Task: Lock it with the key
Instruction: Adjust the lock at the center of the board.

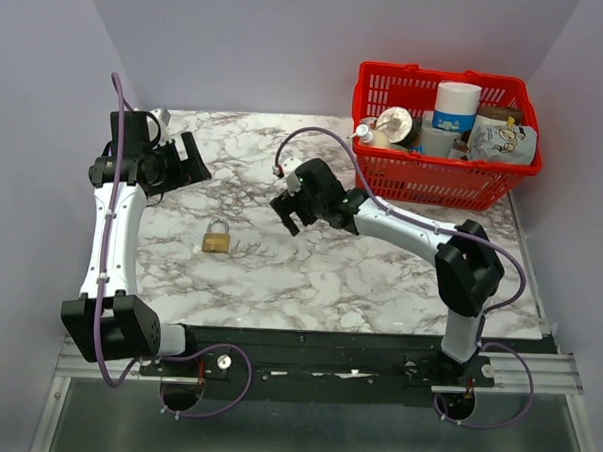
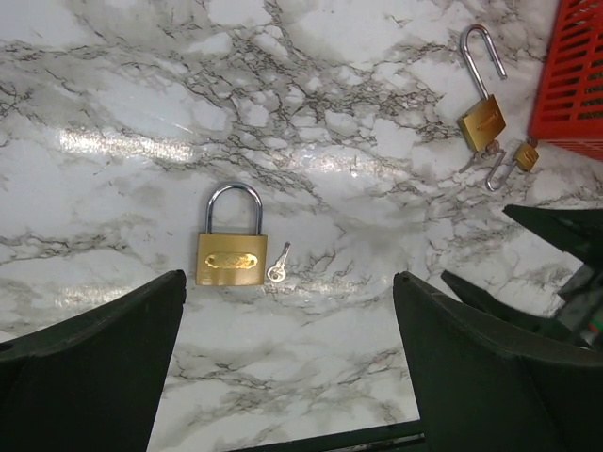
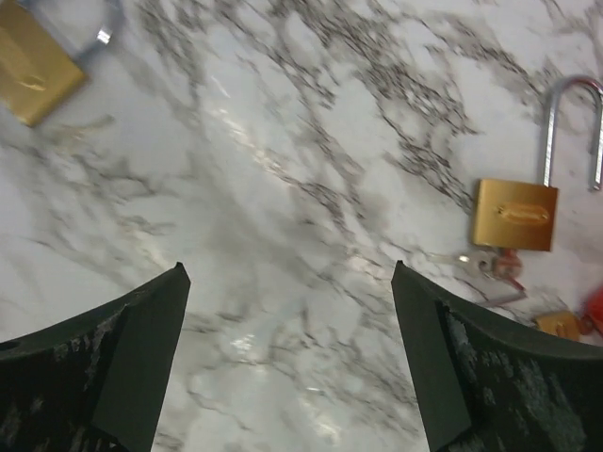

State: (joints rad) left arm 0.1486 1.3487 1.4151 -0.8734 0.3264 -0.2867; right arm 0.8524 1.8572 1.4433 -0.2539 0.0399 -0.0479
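Left of centre on the counter (image 1: 379,279), flat: brass padlock (image 2: 231,256), small key (image 2: 278,264) just beside its right edge. Spread wide and empty: left gripper (image 1: 189,161), right gripper (image 1: 290,212). Risks skidding the thin key on slick marble if pinched flat, or mistaking spare padlocks (image 2: 480,118) by the basket (image 1: 444,177).
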